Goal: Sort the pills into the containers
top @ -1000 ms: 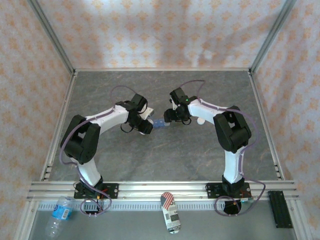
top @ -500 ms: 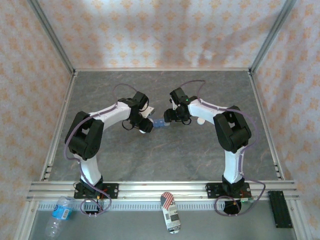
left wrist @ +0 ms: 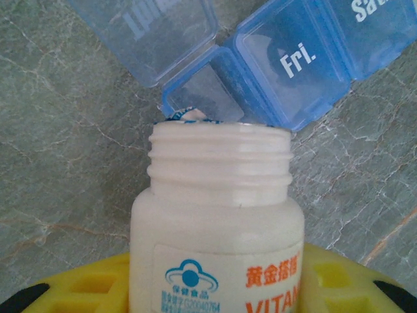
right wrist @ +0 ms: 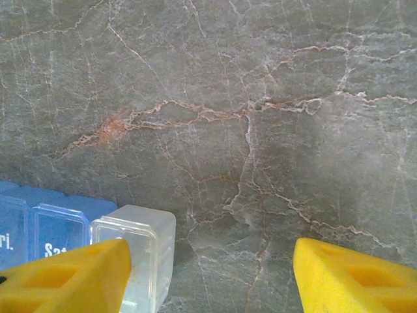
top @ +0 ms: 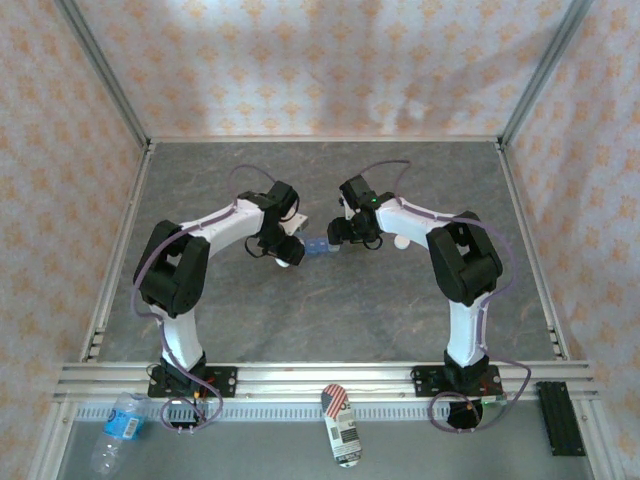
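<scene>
My left gripper [left wrist: 217, 290] is shut on a white vitamin bottle [left wrist: 218, 215] with no cap on, its yellow fingers [left wrist: 78, 290] on either side of the body. The bottle's mouth points at the open compartment [left wrist: 203, 91] of the blue containers strip [left wrist: 293, 59]; the "Fri." lid beside it is closed. No pills can be seen. In the top view the left gripper [top: 285, 248] and right gripper [top: 342, 238] flank the containers [top: 317, 245]. My right gripper [right wrist: 212, 274] is open, its left finger [right wrist: 71, 274] over the clear end compartment [right wrist: 140, 251].
A white bottle cap [top: 402, 241] lies on the grey marbled table [top: 330, 310] just right of the right wrist. Patterned walls close in the table on three sides. Past the aluminium rail at the near edge lie a water bottle [top: 118, 430] and a flag-patterned case [top: 341, 425].
The left arm's elbow has swung a little to the right and its wrist has shifted slightly with the bottle. The right arm and the containers have stayed still.
</scene>
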You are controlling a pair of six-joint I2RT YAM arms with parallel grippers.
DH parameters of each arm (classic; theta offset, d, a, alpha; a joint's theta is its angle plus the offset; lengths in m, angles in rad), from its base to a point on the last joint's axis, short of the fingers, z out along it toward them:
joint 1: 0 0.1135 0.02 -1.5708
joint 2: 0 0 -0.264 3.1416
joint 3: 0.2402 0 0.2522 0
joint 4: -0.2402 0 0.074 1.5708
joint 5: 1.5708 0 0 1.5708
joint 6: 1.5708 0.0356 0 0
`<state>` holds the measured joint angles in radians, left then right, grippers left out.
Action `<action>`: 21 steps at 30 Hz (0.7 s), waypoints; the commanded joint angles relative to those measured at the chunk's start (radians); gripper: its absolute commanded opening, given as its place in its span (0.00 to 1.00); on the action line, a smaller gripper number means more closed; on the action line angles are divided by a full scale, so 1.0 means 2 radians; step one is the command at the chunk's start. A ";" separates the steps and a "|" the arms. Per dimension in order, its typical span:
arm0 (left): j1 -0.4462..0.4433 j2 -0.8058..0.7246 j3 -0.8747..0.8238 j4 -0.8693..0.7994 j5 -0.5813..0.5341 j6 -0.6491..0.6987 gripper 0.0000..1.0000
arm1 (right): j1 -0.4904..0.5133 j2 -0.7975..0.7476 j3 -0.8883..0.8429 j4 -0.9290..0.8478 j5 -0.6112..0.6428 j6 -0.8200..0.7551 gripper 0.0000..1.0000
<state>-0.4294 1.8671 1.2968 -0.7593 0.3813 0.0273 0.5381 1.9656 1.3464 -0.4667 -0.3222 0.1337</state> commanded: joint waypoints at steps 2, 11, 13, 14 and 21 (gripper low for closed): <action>0.004 0.011 0.022 -0.029 -0.007 0.009 0.00 | 0.001 0.014 -0.008 -0.003 0.011 0.004 0.67; 0.004 0.025 0.036 -0.039 0.001 0.013 0.00 | 0.001 0.014 -0.007 -0.004 0.012 0.003 0.67; 0.003 0.035 0.039 -0.046 -0.002 0.017 0.00 | 0.001 0.014 -0.007 -0.004 0.012 0.004 0.67; 0.002 0.037 0.041 -0.049 -0.003 0.019 0.00 | 0.001 0.014 -0.007 -0.005 0.012 0.004 0.67; 0.002 0.047 0.062 -0.076 -0.021 0.028 0.00 | 0.001 0.015 -0.007 -0.003 0.011 0.004 0.67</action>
<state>-0.4294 1.9335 1.3911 -0.8394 0.3767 0.0551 0.5381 1.9667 1.3464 -0.4629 -0.3229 0.1341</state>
